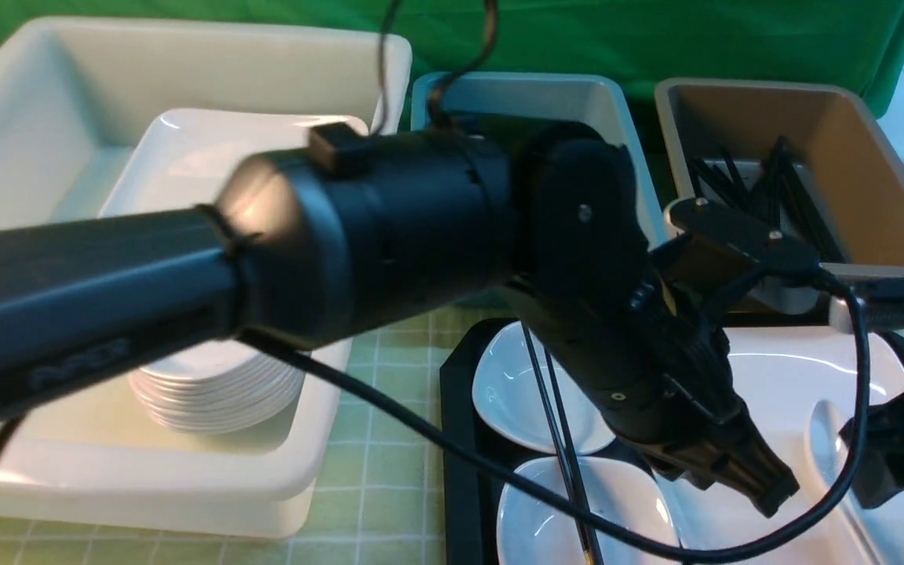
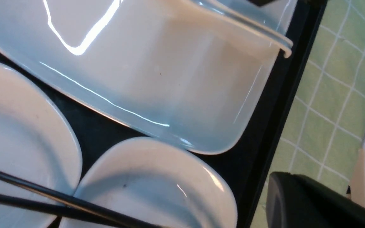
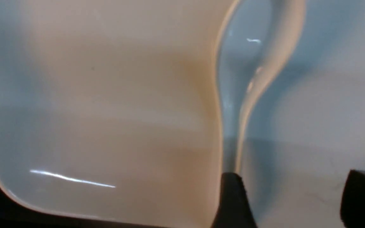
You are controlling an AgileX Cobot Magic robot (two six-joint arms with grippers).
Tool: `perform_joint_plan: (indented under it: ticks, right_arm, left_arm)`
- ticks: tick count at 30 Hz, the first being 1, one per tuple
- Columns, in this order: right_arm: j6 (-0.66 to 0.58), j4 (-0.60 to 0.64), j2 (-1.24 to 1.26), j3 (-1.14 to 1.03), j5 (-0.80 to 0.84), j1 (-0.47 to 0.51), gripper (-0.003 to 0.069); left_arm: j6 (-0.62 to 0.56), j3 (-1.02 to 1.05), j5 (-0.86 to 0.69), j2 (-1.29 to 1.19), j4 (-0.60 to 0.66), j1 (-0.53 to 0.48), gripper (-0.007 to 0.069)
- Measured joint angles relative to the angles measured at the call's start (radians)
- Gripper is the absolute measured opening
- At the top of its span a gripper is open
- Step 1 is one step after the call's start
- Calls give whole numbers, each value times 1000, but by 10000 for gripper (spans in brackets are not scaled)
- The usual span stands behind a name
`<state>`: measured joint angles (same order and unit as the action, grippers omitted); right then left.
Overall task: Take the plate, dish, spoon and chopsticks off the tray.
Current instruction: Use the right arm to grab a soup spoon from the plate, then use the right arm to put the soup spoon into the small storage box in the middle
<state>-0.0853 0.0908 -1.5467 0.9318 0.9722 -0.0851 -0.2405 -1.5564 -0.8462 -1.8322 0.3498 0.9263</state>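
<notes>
The black tray [image 1: 456, 408] carries two small white dishes [image 1: 511, 392] [image 1: 625, 510], with the black chopsticks [image 1: 560, 424] lying across them. To their right lies the large white plate [image 1: 774, 377], and the white spoon [image 1: 822, 439] rests on it. My left gripper [image 1: 772, 488] hangs shut and empty over the plate's left part. My right gripper [image 3: 296, 199] is open low over the plate [image 3: 106, 110]. The spoon's [image 3: 249, 79] handle runs to one fingertip [image 3: 233, 202], and only plate shows between the fingers. The left wrist view shows the plate [image 2: 157, 79], both dishes and the chopsticks [image 2: 43, 196].
A big white bin [image 1: 28, 118] at the left holds a stack of dishes [image 1: 216, 384] and a large plate [image 1: 209, 157]. Behind the tray stand a blue bin [image 1: 601, 94] and a brown bin [image 1: 876, 173] with black chopsticks [image 1: 766, 188]. My left arm [image 1: 342, 235] crosses the view.
</notes>
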Motion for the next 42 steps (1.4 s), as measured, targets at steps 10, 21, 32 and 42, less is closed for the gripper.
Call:
perform_joint_plan:
  ticks: [10, 21, 32, 42]
  right_arm:
    - [-23, 21, -169, 3, -23, -4, 442]
    - [-99, 88, -98, 100, 51, -13, 108]
    - [-179, 284, -253, 792, 40, -157, 108]
    - [-51, 285, -686, 1369, 180, -222, 395]
  left_arm:
    - [8, -44, 40, -34, -29, -1, -20]
    - [126, -44, 10, 53, -123, -141, -20]
    - [182, -44, -70, 253, -134, -514, -20]
    - [189, -44, -186, 250, -110, -506, -20]
